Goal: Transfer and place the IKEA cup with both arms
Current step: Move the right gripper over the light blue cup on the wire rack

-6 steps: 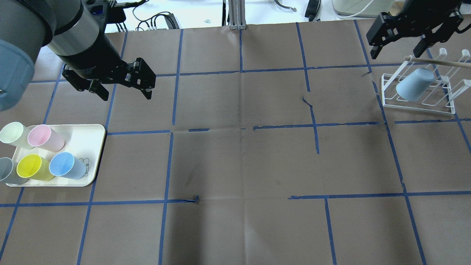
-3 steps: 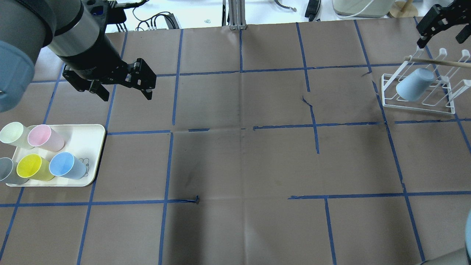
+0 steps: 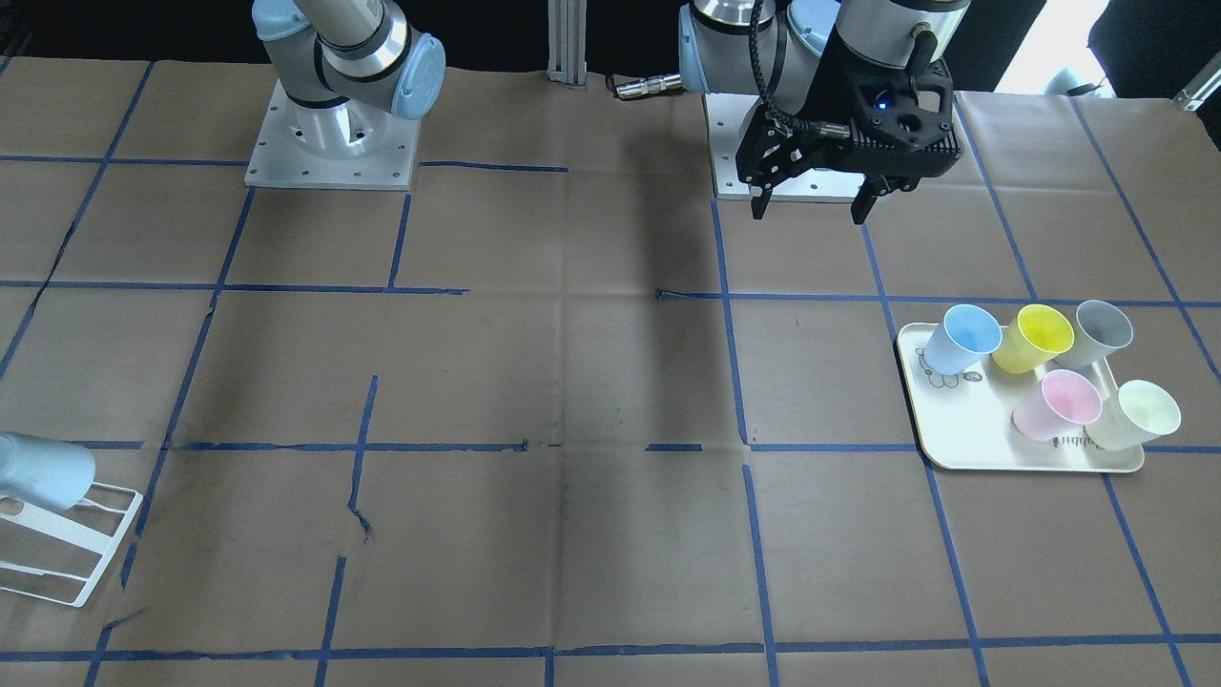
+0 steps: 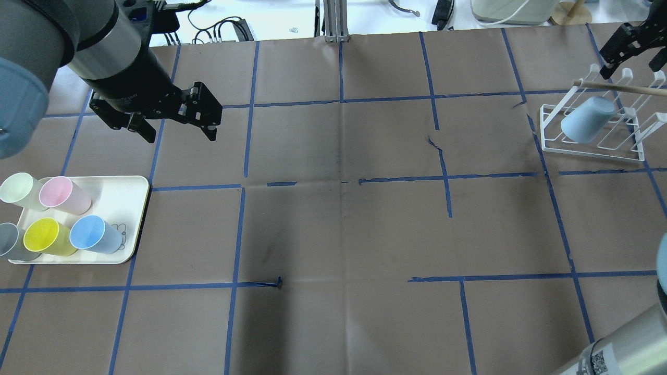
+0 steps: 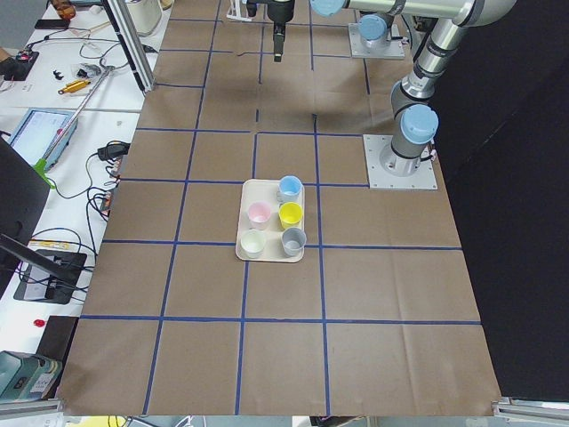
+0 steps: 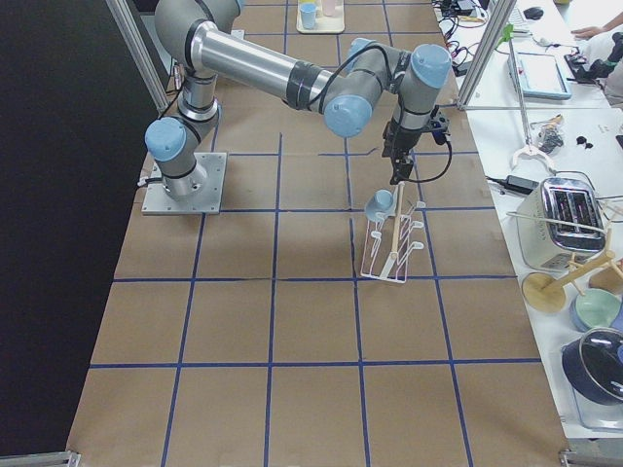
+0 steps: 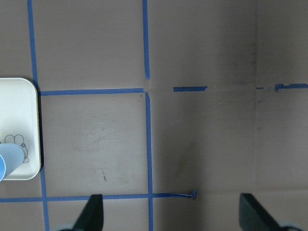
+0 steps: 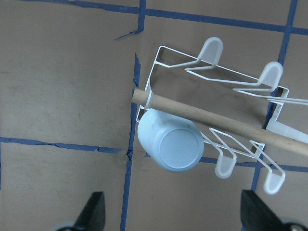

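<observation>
Brown paper covers the table [image 4: 344,234], ruled into squares by blue tape [image 4: 341,99] that is torn in spots. Cables [image 4: 219,28] lie on the white surface beyond. The blue cup [image 4: 588,125] sits upside down and tilted on the wire rack [image 8: 212,48] at the right end. It is smooth, pale and narrower at its base. The right gripper [image 4: 629,63] hovers above the rack, fingers spread. The left gripper [image 4: 180,137], also spread and empty, hangs near the tray [image 4: 130,192].
</observation>
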`<state>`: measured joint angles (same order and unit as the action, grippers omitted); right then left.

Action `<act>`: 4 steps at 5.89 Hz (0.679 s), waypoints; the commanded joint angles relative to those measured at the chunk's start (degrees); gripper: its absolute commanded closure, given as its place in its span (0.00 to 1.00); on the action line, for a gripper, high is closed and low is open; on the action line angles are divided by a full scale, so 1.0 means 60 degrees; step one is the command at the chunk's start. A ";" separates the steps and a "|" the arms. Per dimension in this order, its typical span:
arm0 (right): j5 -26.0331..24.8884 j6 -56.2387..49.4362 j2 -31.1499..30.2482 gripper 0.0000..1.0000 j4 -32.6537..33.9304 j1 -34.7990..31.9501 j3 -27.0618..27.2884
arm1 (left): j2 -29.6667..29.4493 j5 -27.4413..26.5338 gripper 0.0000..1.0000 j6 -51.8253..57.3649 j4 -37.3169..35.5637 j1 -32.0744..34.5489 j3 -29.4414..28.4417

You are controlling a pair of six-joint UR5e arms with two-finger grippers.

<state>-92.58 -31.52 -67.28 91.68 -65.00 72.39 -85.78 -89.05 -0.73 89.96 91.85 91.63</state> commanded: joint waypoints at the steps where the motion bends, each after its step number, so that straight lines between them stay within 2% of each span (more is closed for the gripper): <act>1: 0.0034 0.0038 0.0211 0.00 0.0042 0.0008 0.0456 | 0.0000 0.0003 0.01 0.0004 -0.0007 -0.0014 0.0007; 3: 0.0020 0.0024 0.0241 0.00 0.0423 0.0008 0.1058 | 0.0000 0.0003 0.01 0.0004 -0.0007 0.0000 -0.0007; 4: -0.0198 0.0053 0.0285 0.00 0.0960 0.0008 0.1133 | 0.0000 0.0003 0.01 0.0004 -0.0007 -0.0014 0.0007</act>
<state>-92.89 -31.32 -65.79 95.08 -64.95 78.31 -85.78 -89.03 -0.70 89.91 91.82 91.64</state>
